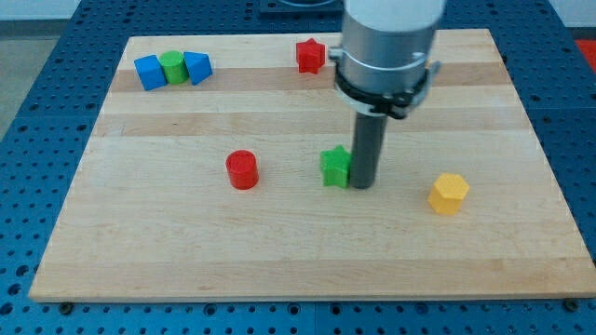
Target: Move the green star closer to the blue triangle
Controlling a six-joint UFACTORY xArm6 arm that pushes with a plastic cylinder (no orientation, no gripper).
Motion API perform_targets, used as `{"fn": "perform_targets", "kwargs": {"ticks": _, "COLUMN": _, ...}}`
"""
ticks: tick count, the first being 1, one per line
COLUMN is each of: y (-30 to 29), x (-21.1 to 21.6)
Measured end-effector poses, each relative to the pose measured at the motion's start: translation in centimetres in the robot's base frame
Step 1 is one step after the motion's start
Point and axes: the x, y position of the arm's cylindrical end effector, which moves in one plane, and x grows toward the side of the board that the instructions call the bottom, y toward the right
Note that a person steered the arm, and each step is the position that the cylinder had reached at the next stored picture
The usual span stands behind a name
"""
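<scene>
The green star [334, 167] lies near the middle of the wooden board [186, 251]. My tip [362, 185] stands right against the star's right side, touching it or nearly so. The blue triangle [197, 67] lies at the view's top left, at the right end of a tight row with a green cylinder [172, 67] and a blue cube [148, 72]. The star is far from the triangle, down and to the right of it.
A red cylinder [242, 169] lies left of the green star. A red star [310, 55] sits at the top, left of the arm's body. A yellow hexagon [448, 193] lies to the right of my tip.
</scene>
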Motion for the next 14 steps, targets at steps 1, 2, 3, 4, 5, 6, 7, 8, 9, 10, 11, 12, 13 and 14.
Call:
{"fn": "perform_targets", "kwargs": {"ticks": 1, "y": -1.0, "x": -0.1}}
{"fn": "perform_targets", "kwargs": {"ticks": 2, "y": -1.0, "x": -0.1}}
{"fn": "perform_targets", "kwargs": {"ticks": 3, "y": -2.1, "x": 0.3}}
{"fn": "perform_targets", "kwargs": {"ticks": 4, "y": -5.3, "x": 1.9}}
{"fn": "perform_targets", "kwargs": {"ticks": 5, "y": -10.9, "x": -0.7}}
{"fn": "perform_targets", "kwargs": {"ticks": 6, "y": -15.3, "x": -8.1}}
{"fn": "perform_targets", "kwargs": {"ticks": 7, "y": -15.3, "x": -8.6}}
{"fn": "perform_targets", "kwargs": {"ticks": 8, "y": -15.3, "x": -7.8}}
{"fn": "perform_targets", "kwargs": {"ticks": 9, "y": -12.2, "x": 2.3}}
{"fn": "perform_targets", "kwargs": {"ticks": 10, "y": -9.6, "x": 5.3}}
{"fn": "perform_targets", "kwargs": {"ticks": 11, "y": -4.4, "x": 5.3}}
{"fn": "perform_targets", "kwargs": {"ticks": 12, "y": -0.5, "x": 2.9}}
{"fn": "perform_targets", "kwargs": {"ticks": 13, "y": -0.6, "x": 2.5}}
{"fn": "perform_targets", "kwargs": {"ticks": 14, "y": -3.4, "x": 2.5}}
